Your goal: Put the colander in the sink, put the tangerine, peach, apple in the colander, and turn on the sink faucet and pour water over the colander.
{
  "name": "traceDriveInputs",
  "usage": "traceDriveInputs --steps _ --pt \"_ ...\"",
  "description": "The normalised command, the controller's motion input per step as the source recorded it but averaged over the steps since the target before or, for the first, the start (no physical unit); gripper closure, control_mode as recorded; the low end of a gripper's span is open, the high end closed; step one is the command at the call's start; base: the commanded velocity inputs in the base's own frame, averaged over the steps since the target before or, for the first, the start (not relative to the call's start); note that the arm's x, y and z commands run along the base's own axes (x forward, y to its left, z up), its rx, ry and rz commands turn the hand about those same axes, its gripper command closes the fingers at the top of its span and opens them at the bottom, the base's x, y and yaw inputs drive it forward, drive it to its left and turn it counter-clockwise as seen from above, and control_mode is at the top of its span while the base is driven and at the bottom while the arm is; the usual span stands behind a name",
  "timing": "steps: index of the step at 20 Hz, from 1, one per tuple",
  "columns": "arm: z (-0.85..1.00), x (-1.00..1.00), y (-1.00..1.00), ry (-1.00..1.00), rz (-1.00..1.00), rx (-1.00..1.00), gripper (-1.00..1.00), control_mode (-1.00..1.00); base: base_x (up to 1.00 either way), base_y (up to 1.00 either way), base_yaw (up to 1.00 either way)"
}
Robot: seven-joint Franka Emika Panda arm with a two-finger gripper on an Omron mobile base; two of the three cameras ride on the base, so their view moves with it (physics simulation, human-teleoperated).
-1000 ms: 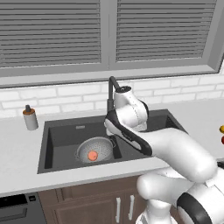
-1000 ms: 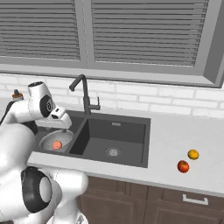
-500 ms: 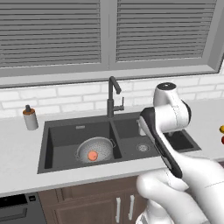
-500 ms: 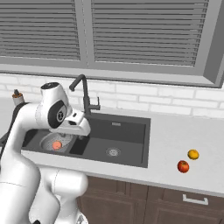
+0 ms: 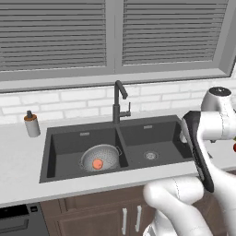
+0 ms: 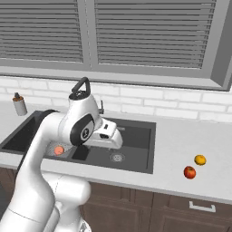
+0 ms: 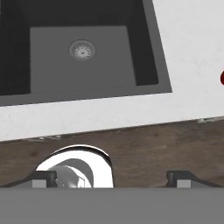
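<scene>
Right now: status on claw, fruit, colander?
Claw open, empty, over the counter's front edge. Peach in colander, left sink basin. Apple and tangerine on counter to the right. Nothing in the way.

Faucet (image 5: 118, 102) upright between sink (image 5: 138, 136) basins

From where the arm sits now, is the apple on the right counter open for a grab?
Probably yes. The apple lies on bare counter beside the tangerine, apart from it, with nothing over it. The gripper is open and empty.
</scene>
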Motion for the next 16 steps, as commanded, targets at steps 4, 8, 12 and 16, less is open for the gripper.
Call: traceDriveInputs --steps 4,8,12,16 --pt "0.08 -0.05 -0.96 0.00 0.00 0.00 -1.00 -1.00 0.00 0.00 0.00" --pt "0.03 0.00 -0.86 0.00 0.00 0.02 -1.00 -1.00 0.00 0.00 0.00" --pt "0.01 0.01 -0.76 0.00 0.00 0.03 -1.00 -1.00 0.00 0.00 0.00" --pt "-0.02 0.05 -0.69 0.00 0.00 0.06 -1.00 -1.00 0.00 0.00 0.00"
